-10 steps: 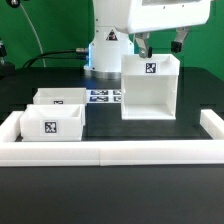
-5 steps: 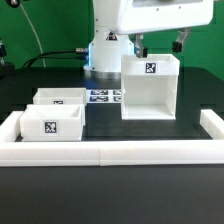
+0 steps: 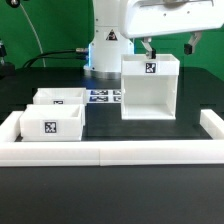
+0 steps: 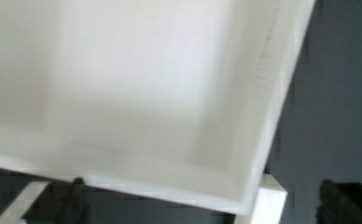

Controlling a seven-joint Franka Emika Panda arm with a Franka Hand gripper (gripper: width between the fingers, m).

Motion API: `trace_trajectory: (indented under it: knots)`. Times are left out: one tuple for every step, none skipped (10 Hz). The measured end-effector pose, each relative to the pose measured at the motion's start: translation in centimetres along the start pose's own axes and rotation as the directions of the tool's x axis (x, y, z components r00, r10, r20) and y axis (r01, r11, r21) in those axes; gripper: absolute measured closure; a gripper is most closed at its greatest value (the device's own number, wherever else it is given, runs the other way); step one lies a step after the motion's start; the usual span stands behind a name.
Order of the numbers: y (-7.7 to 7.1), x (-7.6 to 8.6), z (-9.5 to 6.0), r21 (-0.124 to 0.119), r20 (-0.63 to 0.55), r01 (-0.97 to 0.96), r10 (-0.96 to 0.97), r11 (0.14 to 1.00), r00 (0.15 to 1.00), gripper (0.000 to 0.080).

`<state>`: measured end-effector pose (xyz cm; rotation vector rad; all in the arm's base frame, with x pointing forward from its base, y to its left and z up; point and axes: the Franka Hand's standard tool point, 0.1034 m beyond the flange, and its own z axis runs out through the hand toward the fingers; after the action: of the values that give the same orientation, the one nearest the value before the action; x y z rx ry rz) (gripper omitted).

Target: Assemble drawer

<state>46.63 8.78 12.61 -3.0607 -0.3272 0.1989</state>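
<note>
**A:** Where do the drawer's parts sit, and how much room is round them?

**B:** The shell [image 3: 150, 88] stands upright on the black table [image 3: 190, 128], toward the exterior view's right, open face to the camera; bare table runs from its front edge to the low white wall [image 3: 110, 152]. The front tray [image 3: 52, 123] sits just inside that wall at the exterior view's left; the rear tray [image 3: 60, 97] is close behind it; both are well apart from the shell, with the marker board [image 3: 100, 96] lying between.

**A:** And the pincer?

**B:** The pincer [image 3: 168, 46] hangs above the shell's top, fingers spread wide and pinching nothing; one finger shows above the top, the other just past the shell's corner on the exterior view's right. In the wrist view a white panel fills the picture and its edge runs between the two dark fingers; I cannot tell whether either touches.

**A:** What differs from half a second ago?

**B:** The pincer has slid toward the exterior view's right; shell and trays have not moved.
</note>
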Motion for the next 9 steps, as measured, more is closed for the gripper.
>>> trace_trajectory:
  knots:
    - [0.0,0.0,0.0,0.000,0.001,0.000,0.000,1.000,1.000,0.0150]
    - [0.0,0.0,0.0,0.000,0.001,0.000,0.000,1.000,1.000,0.0150]
    - [0.0,-0.1,0.1,0.000,0.001,0.000,0.000,1.000,1.000,0.0150]
    - [-0.1,-0.5,0.1,0.002,-0.014,-0.081,0.081,0.997,0.997,0.0150]
    - [-0.5,-1.5,0.6,-0.002,-0.033,-0.147,0.147,0.989,0.989,0.0150]
    - [-0.6,-2.3,1.2,-0.003,-0.031,-0.192,0.191,0.981,0.981,0.0150]
    - [-0.6,-2.6,1.4,-0.002,-0.025,-0.218,0.218,0.976,0.976,0.0150]
    - [-0.7,-3.0,1.8,0.006,-0.021,-0.237,0.237,0.972,0.971,0.0150]
    - [-0.7,-3.5,2.3,0.011,-0.020,-0.245,0.245,0.969,0.969,0.0150]
